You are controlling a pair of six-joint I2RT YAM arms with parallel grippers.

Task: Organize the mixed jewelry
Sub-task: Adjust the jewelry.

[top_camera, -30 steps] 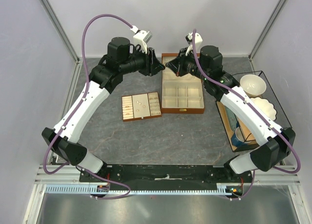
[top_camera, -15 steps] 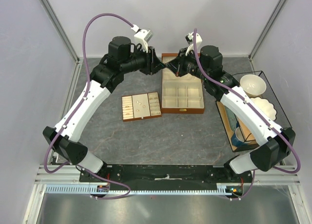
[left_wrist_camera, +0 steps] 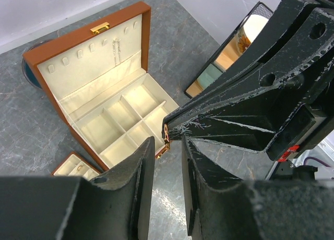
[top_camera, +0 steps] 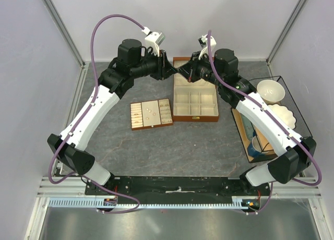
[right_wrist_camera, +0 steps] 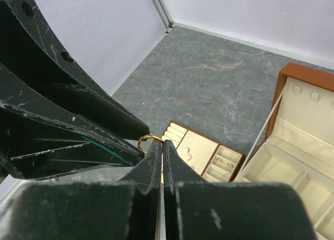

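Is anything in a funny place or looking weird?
Yes: one gold ring is not in the box or the tray. It is up in the air, pinched at the tip of the shut right tool, and the left tool has its open fingers right by it. Nothing looks spilled or broken.

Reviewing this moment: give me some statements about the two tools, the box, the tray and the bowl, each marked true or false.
1. The right tool is shut on a small gold ring. True.
2. The brown wooden box has its lid closed. False: the lid stands open, showing the cream lining and compartments.
3. The two tools meet above the flat cream slotted tray. False: they meet further back, over the box's far left corner.
4. The jaws of the left tool stand apart. True.
5. The round white bowl lies inside the box. False: it sits off to the right, outside the box.
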